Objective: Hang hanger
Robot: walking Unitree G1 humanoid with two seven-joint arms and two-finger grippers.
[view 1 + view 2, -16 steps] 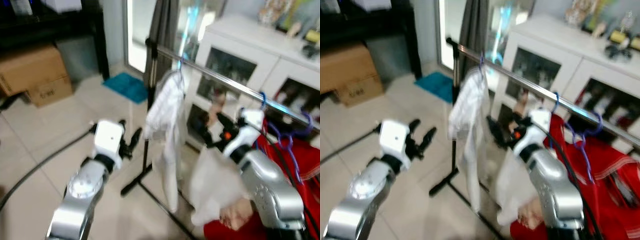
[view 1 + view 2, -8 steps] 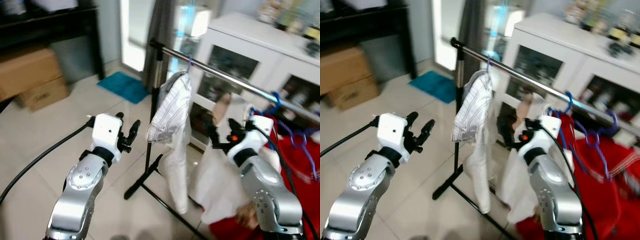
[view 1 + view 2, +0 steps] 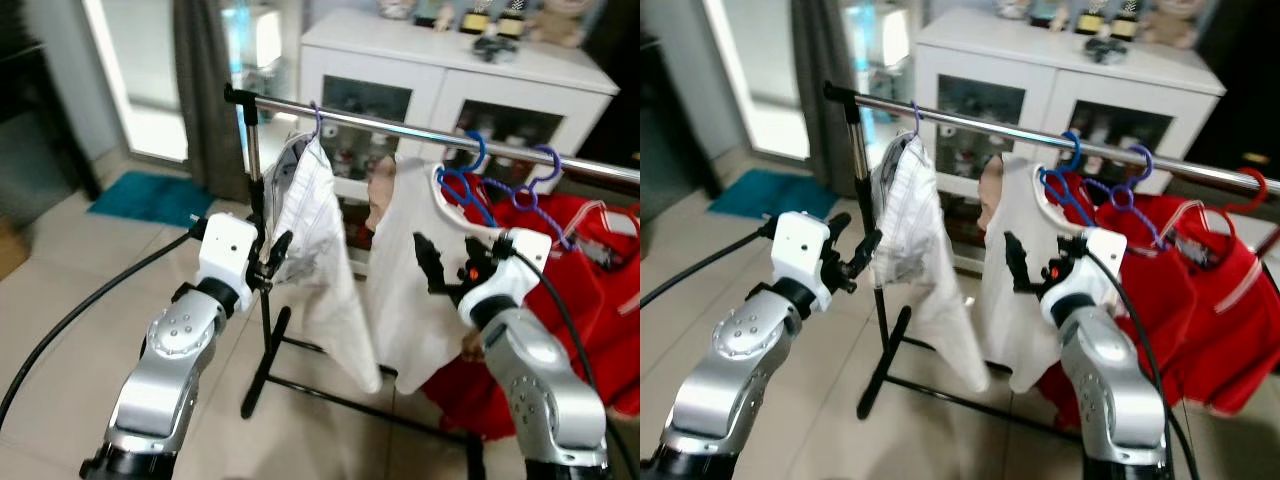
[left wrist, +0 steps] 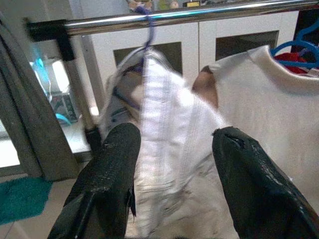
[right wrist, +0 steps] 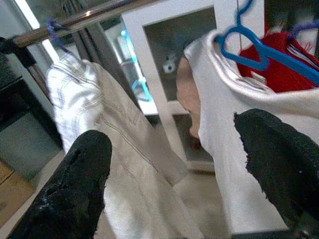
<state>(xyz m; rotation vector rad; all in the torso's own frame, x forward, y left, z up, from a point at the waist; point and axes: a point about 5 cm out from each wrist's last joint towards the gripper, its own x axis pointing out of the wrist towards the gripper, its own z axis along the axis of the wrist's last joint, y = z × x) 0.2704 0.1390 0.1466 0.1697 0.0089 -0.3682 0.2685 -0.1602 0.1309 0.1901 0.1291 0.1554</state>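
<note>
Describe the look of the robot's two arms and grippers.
Both arms are silver metal with round joint housings and white box-like wrist units. The left gripper and right gripper each have two long black fingers, rough-textured in the wrist views. A black cable trails from the left wrist; the right wrist shows a small orange-red spot.

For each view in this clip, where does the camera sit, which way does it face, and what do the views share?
Left eye, right eye: on the head, looking forward and down at the clothes rail; both silver arms show, left tool and right tool raised, open.
Left wrist: along its black fingers at the striped white shirt.
Right wrist: along its fingers at the plain white shirt on a blue hanger.
Shared: rail, both shirts.
</note>
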